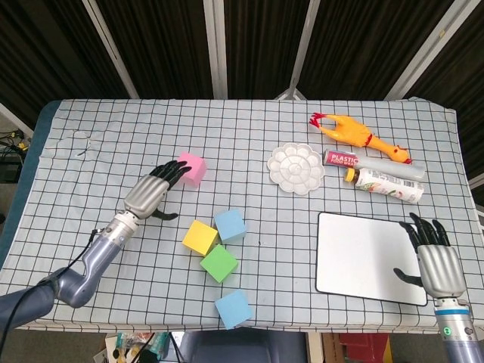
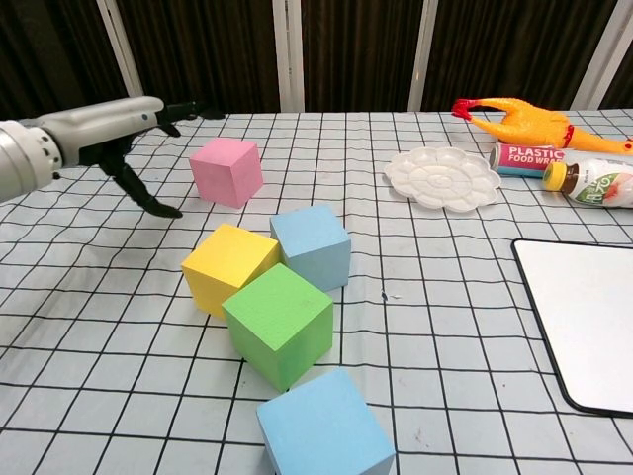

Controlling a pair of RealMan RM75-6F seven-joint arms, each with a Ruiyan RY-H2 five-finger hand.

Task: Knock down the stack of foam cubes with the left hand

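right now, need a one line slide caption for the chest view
Left hand open beside the pink cube, with yellow, green and two blue cubes scattered flat on the table.

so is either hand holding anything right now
Nothing is held. The left hand is open beside the pink cube, which sits on the table, and the right hand is open and empty.
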